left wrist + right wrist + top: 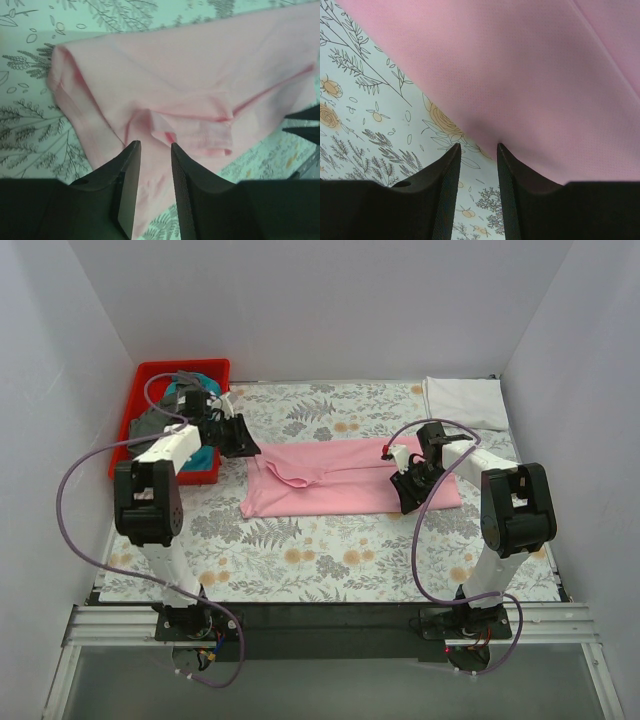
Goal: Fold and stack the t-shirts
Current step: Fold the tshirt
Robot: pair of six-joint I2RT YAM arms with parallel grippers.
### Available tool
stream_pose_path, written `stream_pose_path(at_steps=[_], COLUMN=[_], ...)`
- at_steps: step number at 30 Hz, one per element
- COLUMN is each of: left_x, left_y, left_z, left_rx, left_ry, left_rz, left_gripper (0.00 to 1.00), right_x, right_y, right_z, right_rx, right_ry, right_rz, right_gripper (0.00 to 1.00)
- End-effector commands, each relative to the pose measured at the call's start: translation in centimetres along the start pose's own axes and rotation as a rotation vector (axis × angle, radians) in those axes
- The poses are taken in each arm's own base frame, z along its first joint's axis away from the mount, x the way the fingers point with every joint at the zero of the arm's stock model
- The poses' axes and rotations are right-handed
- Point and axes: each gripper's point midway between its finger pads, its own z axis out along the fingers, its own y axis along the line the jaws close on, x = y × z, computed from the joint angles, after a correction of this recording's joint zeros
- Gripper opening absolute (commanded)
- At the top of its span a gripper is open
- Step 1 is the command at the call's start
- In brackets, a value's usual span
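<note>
The pink t-shirt (pixel 340 478) is soft, matt, finely knit cloth; the floral tablecloth (pixel 320 550) matt printed fabric; the red bin (pixel 185 364) smooth plastic.

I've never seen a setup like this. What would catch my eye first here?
The pink t-shirt, partly folded, lies across the middle of the floral tablecloth, with the left tool at one end and the right tool at the other. Next come the bright red bin in the far left corner and a folded white t-shirt in the far right corner.

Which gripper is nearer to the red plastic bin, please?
Left. The left gripper hangs just right of the bin; the right gripper is far off, over the light pink cloth t-shirt's right end.
</note>
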Motion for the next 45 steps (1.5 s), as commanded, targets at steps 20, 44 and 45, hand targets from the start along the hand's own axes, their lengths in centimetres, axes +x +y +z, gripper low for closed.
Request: stream_pose_path(at_steps=[20, 44, 45], left_x=[10.3, 3.4, 4.4], left_y=[-6.6, -9.4, -9.1], left_z=[2.3, 0.0, -0.7], left_rx=[0.076, 0.048, 0.037], left_ry=[0.175, 0.025, 0.053], left_rz=[0.472, 0.448, 0.443], left_gripper=[0.16, 0.31, 0.32], right_x=[-0.6, -7.4, -7.9], right_y=[-0.2, -1.5, -2.2], right_z=[-0.3, -6.1, -6.5], right_rx=[0.015, 0.098, 0.115], right_ry=[-0.011, -0.212, -0.218], right_rz=[-0.008, -0.098, -0.097], right_gripper=[0.38, 0.39, 0.39])
